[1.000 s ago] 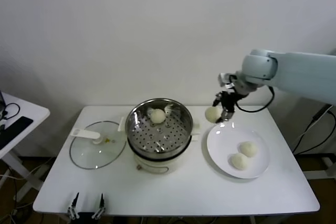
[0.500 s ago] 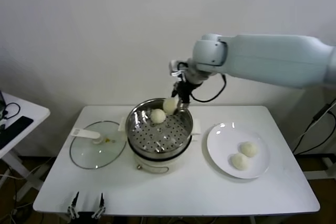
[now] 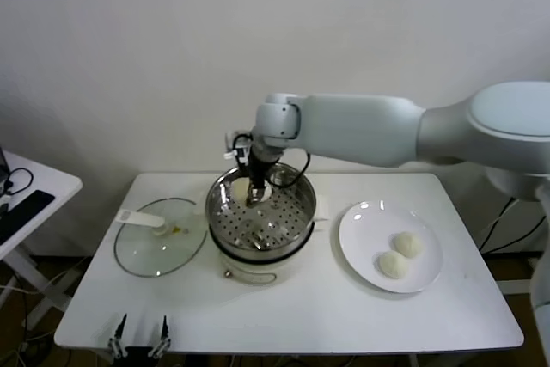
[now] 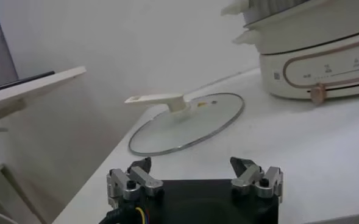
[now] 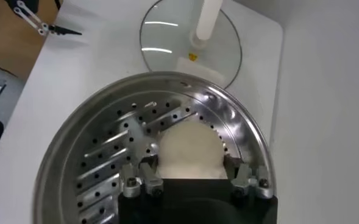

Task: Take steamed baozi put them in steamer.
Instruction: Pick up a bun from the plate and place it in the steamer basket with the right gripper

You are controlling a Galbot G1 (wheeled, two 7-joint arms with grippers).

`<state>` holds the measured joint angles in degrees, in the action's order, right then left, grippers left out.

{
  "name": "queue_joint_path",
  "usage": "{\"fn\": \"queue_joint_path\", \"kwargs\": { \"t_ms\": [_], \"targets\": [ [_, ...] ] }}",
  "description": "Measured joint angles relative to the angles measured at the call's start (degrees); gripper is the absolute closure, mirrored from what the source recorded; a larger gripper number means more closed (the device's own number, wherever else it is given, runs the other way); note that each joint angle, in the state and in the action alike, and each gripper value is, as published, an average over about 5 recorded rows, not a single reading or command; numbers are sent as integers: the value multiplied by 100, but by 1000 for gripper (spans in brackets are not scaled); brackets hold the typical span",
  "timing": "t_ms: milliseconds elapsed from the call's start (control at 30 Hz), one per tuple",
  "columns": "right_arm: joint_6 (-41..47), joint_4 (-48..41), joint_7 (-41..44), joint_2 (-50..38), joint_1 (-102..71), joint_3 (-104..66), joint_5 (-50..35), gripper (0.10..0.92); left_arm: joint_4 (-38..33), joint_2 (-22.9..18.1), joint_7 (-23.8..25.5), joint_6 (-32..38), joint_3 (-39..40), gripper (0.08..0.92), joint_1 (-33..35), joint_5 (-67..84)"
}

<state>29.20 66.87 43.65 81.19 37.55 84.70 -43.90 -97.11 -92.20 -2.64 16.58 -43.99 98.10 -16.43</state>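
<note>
Head view, white table [image 3: 292, 315] (pale wall [image 3: 258, 40])

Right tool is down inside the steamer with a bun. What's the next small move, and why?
Probably open the right tool and release: its bun sits low over the perforated floor of the steamer. Then lift straight up. Two buns wait on the plate. The left tool is parked at the table's near edge.

Right arm [image 3: 378, 131]: smooth pale blue-white shell, black cable at wrist; hand [image 5: 194, 182] black, apparently silver-screwed fingers.

Even, bright light; soft shadows.
</note>
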Motion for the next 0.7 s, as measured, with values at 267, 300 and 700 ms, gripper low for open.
{"fn": "queue_joint_path", "kwargs": {
  "t_ms": [267,300,700],
  "targets": [
    [-13,-267,-40,237,-457,-45,374,299,5,15,-2,17,-15,177,-6,3],
    [-16,-298,-48,256,-498,-54,414,298,5,18,-2,18,-17,177,-7,4],
    [-70,-542,-171,324,-831,-153,730,288,7,39,-2,38,-12,177,-19,6]
  ]
}}
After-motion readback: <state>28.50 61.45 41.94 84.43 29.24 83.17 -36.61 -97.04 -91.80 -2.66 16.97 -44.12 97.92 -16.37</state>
